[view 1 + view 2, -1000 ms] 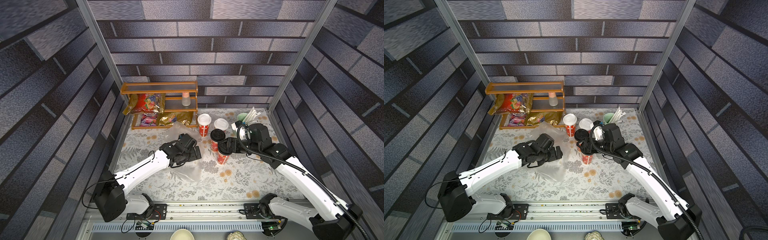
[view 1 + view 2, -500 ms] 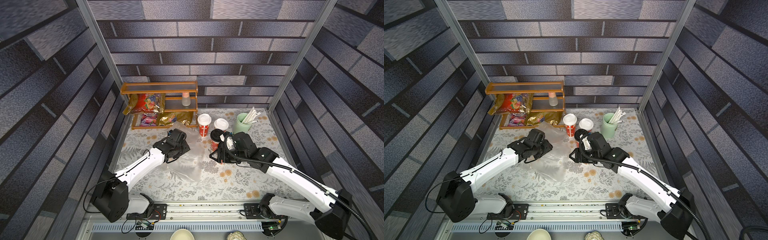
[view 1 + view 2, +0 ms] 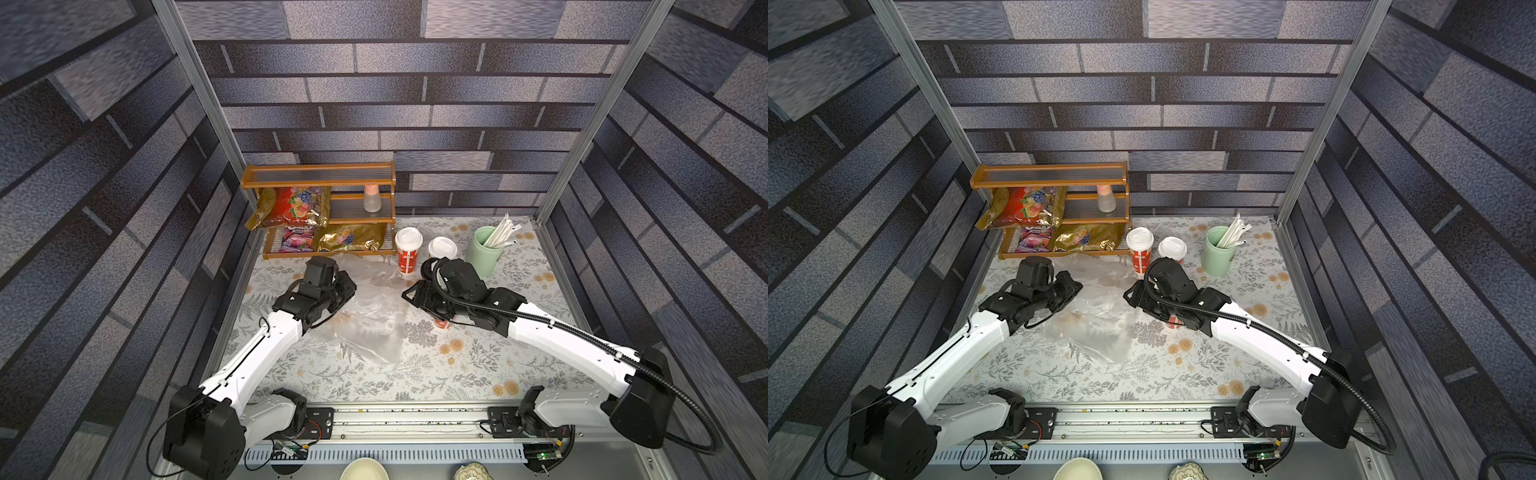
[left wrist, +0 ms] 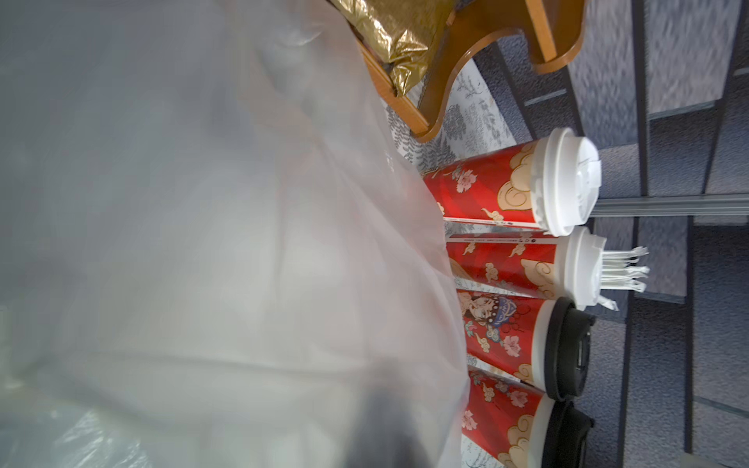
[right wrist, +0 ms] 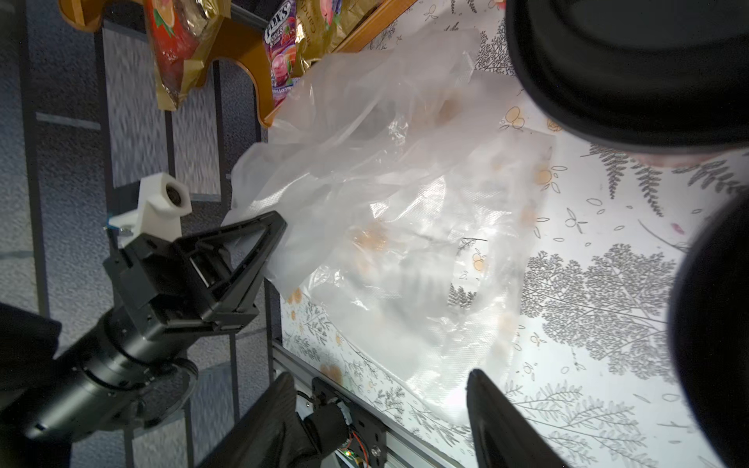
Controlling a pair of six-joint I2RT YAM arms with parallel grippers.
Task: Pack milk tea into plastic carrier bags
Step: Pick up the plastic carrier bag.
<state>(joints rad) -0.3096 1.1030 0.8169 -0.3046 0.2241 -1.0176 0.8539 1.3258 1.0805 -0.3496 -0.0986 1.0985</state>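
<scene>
Both top views: plastic carrier bag (image 3: 370, 320) is noted crumpled on the floral table (image 3: 457, 374), centre-left, just near of the wooden shelf (image 3: 320, 183) stocked with snack packets (image 3: 291, 208). The left gripper (image 3: 350, 286) is placed at the bag's left edge; its jaws cannot be made out from here. Two white-lidded cups (image 3: 408, 251) are stood upright just right of the shelf, with a green straw cup (image 3: 482, 253) further right. The right gripper (image 3: 406, 293) is poised at the bag's right side; a red cup base (image 3: 440, 323) is glimpsed under that arm. Left wrist view: most of the frame is filled by the bag; four cups are seen in a row beyond it, the white-lidded pair beside the black-lidded cups (image 4: 510, 340). Right wrist view: the left gripper (image 5: 277, 221) is seen pressed together, clamped on the bag's raised edge. The right gripper's fingers (image 5: 283, 405) are spread apart, nothing between them.
</scene>
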